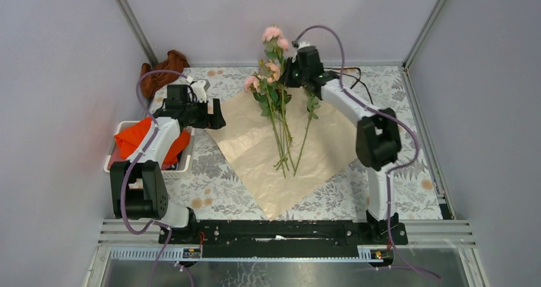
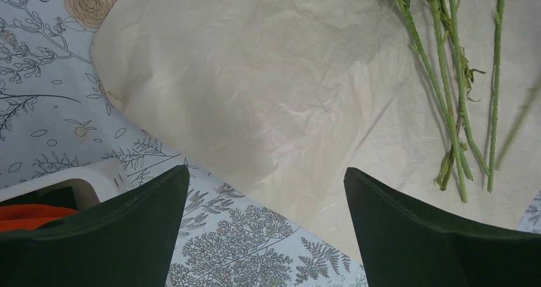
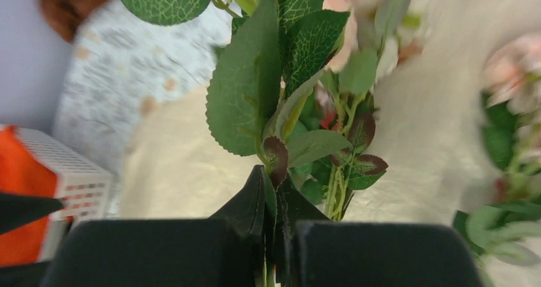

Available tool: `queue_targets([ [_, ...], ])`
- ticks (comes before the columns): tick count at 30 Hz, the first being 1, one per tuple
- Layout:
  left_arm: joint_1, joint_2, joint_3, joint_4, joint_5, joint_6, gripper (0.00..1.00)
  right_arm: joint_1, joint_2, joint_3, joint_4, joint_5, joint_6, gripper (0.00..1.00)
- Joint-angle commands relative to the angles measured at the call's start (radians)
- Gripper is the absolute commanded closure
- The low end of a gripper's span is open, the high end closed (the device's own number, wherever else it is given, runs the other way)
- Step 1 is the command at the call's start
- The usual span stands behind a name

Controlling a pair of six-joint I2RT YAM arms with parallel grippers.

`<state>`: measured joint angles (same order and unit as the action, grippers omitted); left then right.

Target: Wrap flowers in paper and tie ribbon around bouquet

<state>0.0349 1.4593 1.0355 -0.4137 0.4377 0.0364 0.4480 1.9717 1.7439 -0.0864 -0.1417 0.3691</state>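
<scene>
The peach paper [image 1: 268, 153] lies flat on the table as a diamond, not wrapped round anything. The flowers [image 1: 274, 102] rest on it, pink blooms toward the back and thin green stems [image 2: 446, 95] pointing toward me. My right gripper [image 1: 296, 70] is at the back, over the blooms. In the right wrist view the right gripper [image 3: 273, 178] is shut on a leafy stem of the flowers [image 3: 255, 95]. My left gripper [image 1: 215, 118] hovers open at the paper's left corner, and in its own view the left gripper [image 2: 266, 172] holds nothing above the paper [image 2: 268, 89]. A thin dark cord, possibly the ribbon [image 1: 353, 76], lies behind the right arm.
A white basket [image 1: 186, 162] with a bright orange cloth [image 1: 131, 137] stands at the left, under the left arm. A rust-brown crumpled heap [image 1: 167, 67] sits at the back left corner. Grey walls close in on three sides of the leaf-patterned table [image 1: 408, 185].
</scene>
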Motion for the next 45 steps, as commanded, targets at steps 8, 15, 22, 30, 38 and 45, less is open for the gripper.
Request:
queue_targets([
  [8, 0.007, -0.003, 0.006, 0.011, -0.005, 0.021, 0.01, 0.011, 0.375, 0.357, -0.279, 0.117, -0.08, 0.55],
  [15, 0.007, -0.02, 0.007, 0.009, -0.002, 0.047, 0.01, 0.011, 0.213, 0.318, -0.393, 0.037, -0.286, 0.15],
  [22, 0.005, -0.042, 0.042, -0.063, 0.059, 0.172, 0.01, 0.078, -0.328, -0.351, -0.174, -0.328, -0.765, 0.18],
  [30, -0.027, -0.118, 0.028, -0.372, 0.206, 0.645, 0.01, 0.347, -0.637, -0.879, -0.121, -0.447, -1.346, 0.17],
  [38, -0.03, -0.158, -0.083, -0.413, 0.192, 0.784, 0.01, 0.552, -0.449, -0.918, -0.111, -0.294, -1.443, 0.18],
  [45, -0.078, -0.144, -0.106, -0.413, 0.206, 0.769, 0.01, 0.571, -0.351, -0.879, -0.192, -0.235, -1.489, 0.18],
])
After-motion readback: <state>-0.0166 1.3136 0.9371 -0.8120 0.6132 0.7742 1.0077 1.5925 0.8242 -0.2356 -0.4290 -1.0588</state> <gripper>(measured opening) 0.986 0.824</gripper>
